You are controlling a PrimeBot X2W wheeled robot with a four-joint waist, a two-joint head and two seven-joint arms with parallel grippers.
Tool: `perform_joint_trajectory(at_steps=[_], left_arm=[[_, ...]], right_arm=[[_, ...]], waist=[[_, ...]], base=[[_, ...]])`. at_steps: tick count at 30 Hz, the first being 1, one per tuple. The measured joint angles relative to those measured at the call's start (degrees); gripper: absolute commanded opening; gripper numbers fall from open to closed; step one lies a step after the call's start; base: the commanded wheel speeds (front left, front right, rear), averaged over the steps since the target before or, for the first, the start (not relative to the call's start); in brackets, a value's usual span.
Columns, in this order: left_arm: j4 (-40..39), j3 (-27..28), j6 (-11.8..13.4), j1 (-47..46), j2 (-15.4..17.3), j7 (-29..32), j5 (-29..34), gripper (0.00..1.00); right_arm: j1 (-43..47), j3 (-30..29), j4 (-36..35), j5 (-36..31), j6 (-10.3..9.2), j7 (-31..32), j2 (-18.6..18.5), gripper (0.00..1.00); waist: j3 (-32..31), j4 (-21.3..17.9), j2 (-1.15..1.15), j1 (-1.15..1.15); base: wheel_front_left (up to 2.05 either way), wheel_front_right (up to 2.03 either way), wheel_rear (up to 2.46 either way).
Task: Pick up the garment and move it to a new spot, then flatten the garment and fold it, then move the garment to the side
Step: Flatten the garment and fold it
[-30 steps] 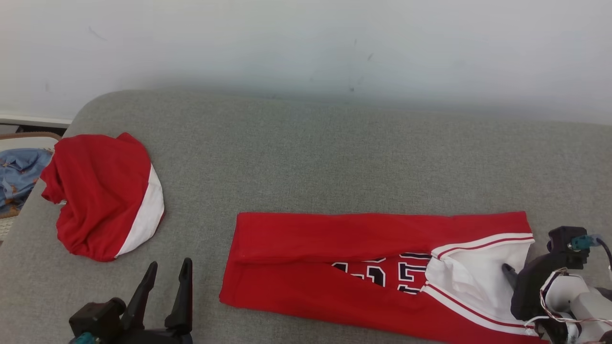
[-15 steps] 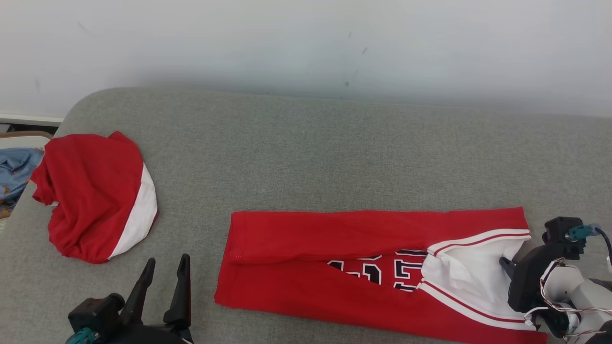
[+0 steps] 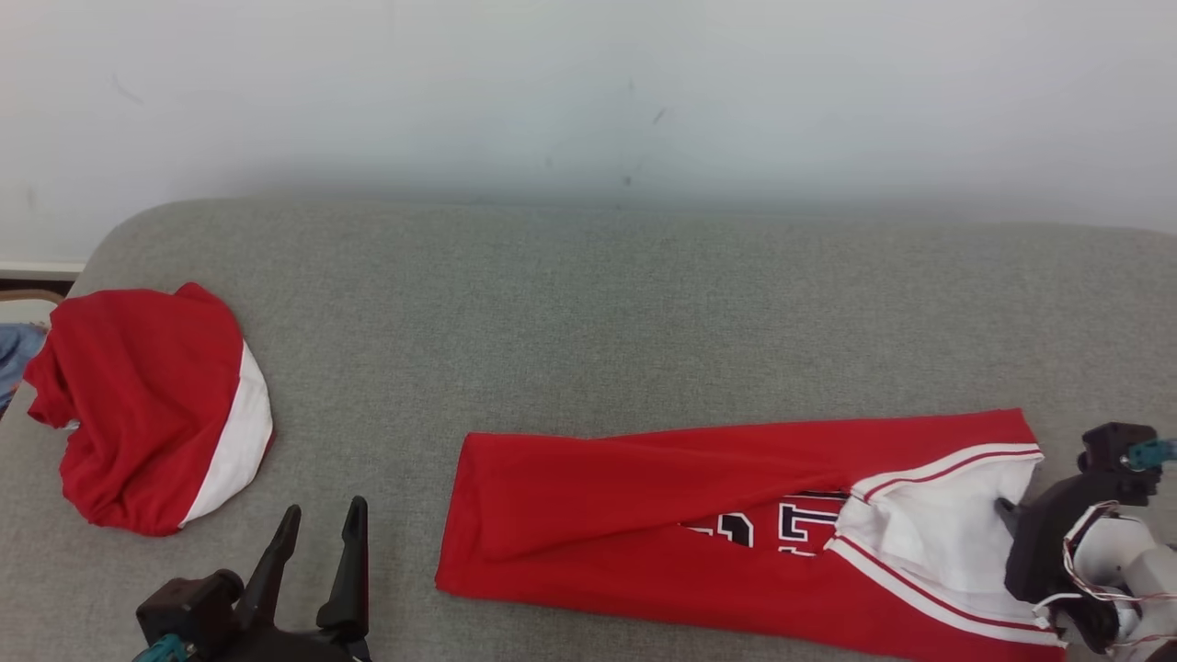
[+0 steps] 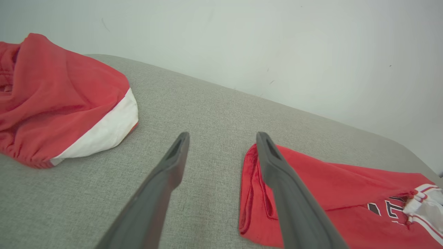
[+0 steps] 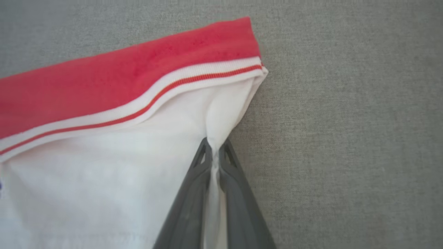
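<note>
Presently, right end effector (image 5: 215, 147): fingers pressed together on a pinched fold of white cloth at the garment's right end; the fold runs down between the two fingers.
Grip spot: on the white inside layer (image 5: 104, 166), just below the corner where the red-and-white striped trim ends.
Left end effector (image 3: 322, 507): fingers spread wide, holding nothing, above bare cushion at the near left; its right finger (image 4: 277, 173) crosses in front of the garment's left edge in the left wrist view, but does not touch it.
Garment (image 3: 644, 478): red, lying long and narrow on the near right part of the grey cushion (image 3: 588, 303), folded lengthwise, its top flap slanting so dark-and-white lettering (image 3: 782, 529) shows near the white opening.
Left end of garment (image 4: 252, 193): slightly bunched, with a raised seam.
Other things: a rounded red and white bundle (image 3: 138, 405) of cloth at the far left, well apart from the garment; a bit of blue cloth (image 3: 11, 354) beyond the cushion's left edge.
Behind: a pale wall (image 3: 588, 92).
Between the end effectors: open cushion and the garment's red length.
</note>
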Motion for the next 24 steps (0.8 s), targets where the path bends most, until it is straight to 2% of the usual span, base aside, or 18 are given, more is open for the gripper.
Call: perform_joint_trajectory(at_steps=[9,18,24], left_arm=[[1.34,-0.43,0.0,0.47,-0.22,0.35,0.25,1.0],[1.75,-1.25,0.0,1.43,-0.86,0.81,0.25,1.0],[2.47,-2.46,-0.03,1.4,-2.0,1.3,0.25,1.0]], right_arm=[[-0.01,0.77,-7.76,2.36,2.88,-1.55,3.24,0.0],[0.9,4.46,-19.34,2.34,3.38,-1.04,3.42,0.0],[1.29,6.8,-26.22,3.24,3.39,1.29,5.13,0.0]], waist=[[-2.02,-1.48,0.0,0.0],[-4.1,-2.79,0.0,0.0],[-4.33,-2.45,-0.01,0.0]], base=[[0.0,0.0,0.0],[0.0,0.0,0.0],[0.0,0.0,0.0]])
